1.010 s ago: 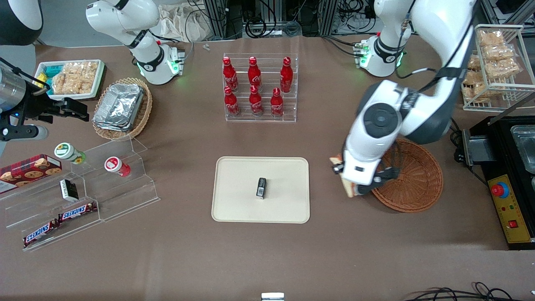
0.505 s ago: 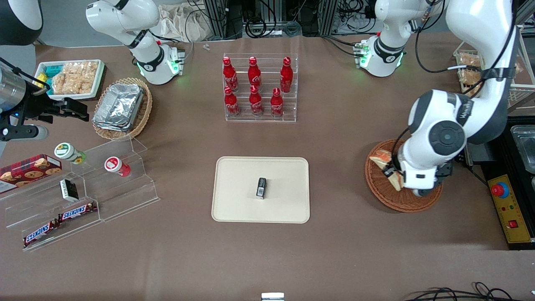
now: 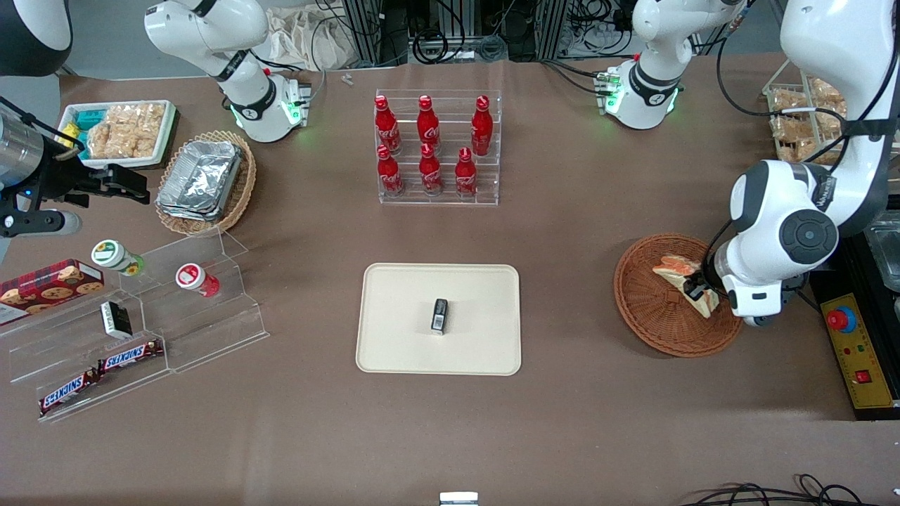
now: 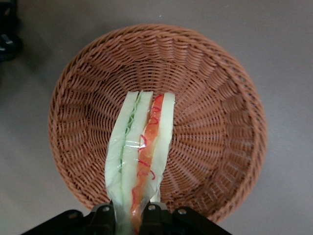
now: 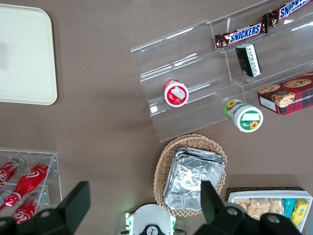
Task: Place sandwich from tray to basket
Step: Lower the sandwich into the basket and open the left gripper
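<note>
Sandwich: clear-wrapped, held over the wicker basket, one end between the fingertips
Pincer: above the basket, closed on the sandwich
Wicker basket: brown, round, on the desk
Cream tray: beside the basket

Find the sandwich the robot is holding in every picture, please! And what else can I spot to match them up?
Front view: the sandwich is in the gripper, over the round brown basket, toward the working arm's end.
Left wrist view: it is between the gripper's fingers, over the basket.
Right wrist view: not in it.
Shared landmark: the basket, in the front and left wrist views only.
</note>
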